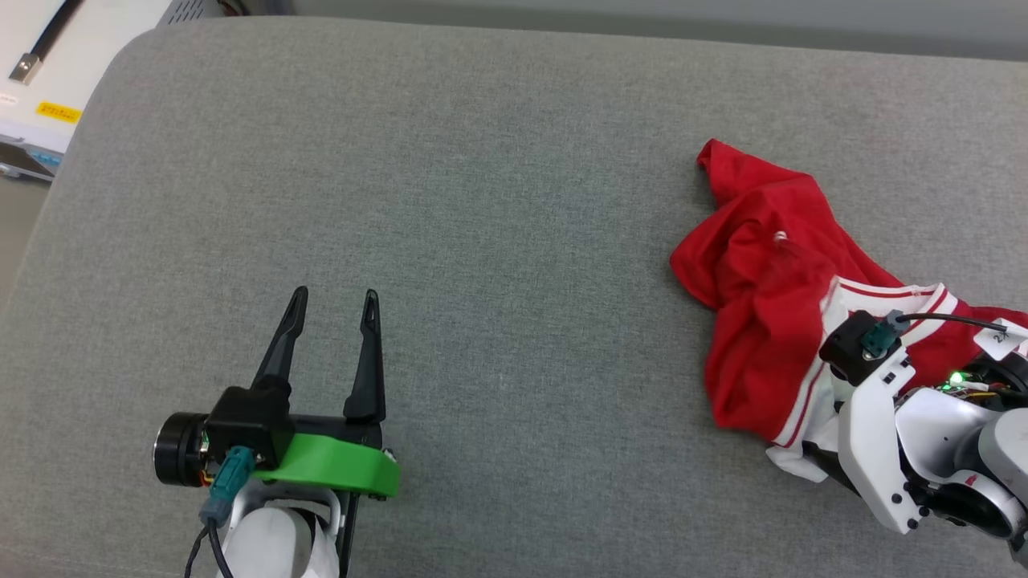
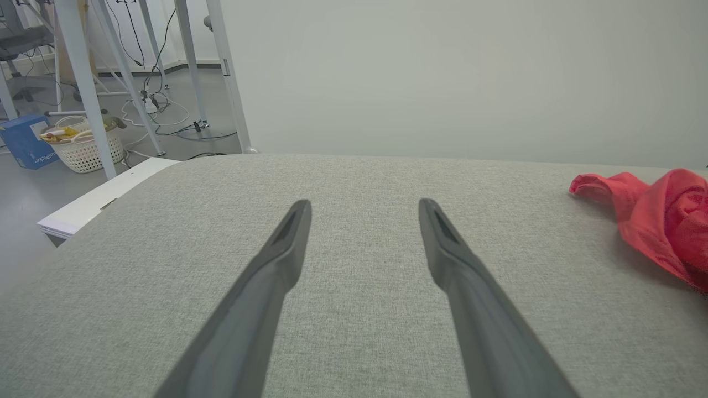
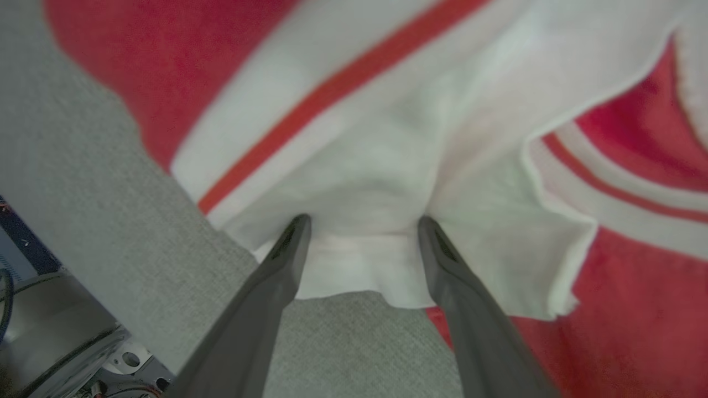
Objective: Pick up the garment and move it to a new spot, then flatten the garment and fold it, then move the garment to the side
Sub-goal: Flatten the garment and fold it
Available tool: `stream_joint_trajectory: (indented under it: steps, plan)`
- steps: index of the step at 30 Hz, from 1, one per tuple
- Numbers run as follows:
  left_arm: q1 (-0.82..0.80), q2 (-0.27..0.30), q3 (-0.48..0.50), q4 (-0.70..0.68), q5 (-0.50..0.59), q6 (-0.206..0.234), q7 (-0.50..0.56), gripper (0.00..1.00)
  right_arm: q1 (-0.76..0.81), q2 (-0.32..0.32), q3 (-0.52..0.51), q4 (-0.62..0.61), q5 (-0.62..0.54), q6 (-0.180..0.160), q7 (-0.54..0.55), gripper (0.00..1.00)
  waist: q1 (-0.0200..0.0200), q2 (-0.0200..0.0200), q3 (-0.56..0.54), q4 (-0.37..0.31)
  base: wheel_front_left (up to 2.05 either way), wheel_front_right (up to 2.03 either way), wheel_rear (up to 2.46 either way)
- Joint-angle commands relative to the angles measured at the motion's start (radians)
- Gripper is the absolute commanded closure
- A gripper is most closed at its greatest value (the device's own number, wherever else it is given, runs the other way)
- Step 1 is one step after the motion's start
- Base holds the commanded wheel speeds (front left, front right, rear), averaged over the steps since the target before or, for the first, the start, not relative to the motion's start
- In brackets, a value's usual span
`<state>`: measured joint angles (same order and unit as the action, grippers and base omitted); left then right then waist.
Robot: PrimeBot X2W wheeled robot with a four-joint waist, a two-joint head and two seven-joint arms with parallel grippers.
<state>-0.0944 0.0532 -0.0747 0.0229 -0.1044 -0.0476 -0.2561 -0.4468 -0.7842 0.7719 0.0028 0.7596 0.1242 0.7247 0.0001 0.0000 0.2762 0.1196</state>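
The garment (image 1: pixel 763 321) lies crumpled at the right side of the grey padded surface (image 1: pixel 482 201), red with a white, red-striped sleeve toward the near edge. My right arm's wrist (image 1: pixel 883 401) hangs over that sleeve and hides the fingers. In the right wrist view my right gripper (image 3: pixel 363 221) is open, its tips touching the white sleeve (image 3: pixel 376 166), with cloth lying between them. My left gripper (image 1: pixel 335 297) is open over bare surface at the lower left, far from the garment. The left wrist view has its tips (image 2: pixel 364 204) apart and the garment (image 2: pixel 664 221) off to the right.
A white unit with a black cable (image 1: pixel 48 80) sits beyond the surface's far left corner. The left wrist view has metal frame legs (image 2: pixel 83 72), a white basket (image 2: pixel 83 149), a blue box (image 2: pixel 25 141) and floor cables past the rounded left edge. A plain wall stands behind.
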Motion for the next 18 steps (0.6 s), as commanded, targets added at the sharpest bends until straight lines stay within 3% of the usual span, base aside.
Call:
stream_joint_trajectory:
  steps: [1,6,7,13,18]
  plan:
    - [-0.018,-0.003,-0.001,-0.001,-0.005,0.007,-0.006,0.0,-0.016,0.009,0.034,0.031,0.005,0.007,-0.001,0.0,-0.0001,0.0,0.035,0.021,0.0,0.0,0.0]
    - [-0.027,-0.003,-0.002,0.002,-0.011,0.014,-0.006,0.0,-0.043,0.026,0.143,0.145,0.024,0.007,-0.05,0.0,-0.0001,0.0,0.045,0.027,0.0,0.0,0.0]
    - [-0.02,-0.003,0.0,0.006,-0.011,0.017,-0.006,0.0,-0.062,0.038,0.148,0.169,0.04,0.007,-0.138,1.0,-0.0001,0.0,0.033,0.021,0.0,0.0,0.0]
    - [0.001,-0.003,0.009,0.011,-0.015,0.026,-0.006,0.0,-0.067,0.016,0.089,0.14,0.04,0.007,-0.317,1.0,-0.0001,0.0,-0.017,0.003,0.0,0.0,0.0]
    - [0.023,-0.003,0.014,0.007,-0.015,0.029,-0.006,0.0,-0.023,-0.035,-0.04,0.036,0.026,0.007,-0.39,1.0,-0.0001,0.0,-0.05,-0.007,0.0,0.0,0.0]
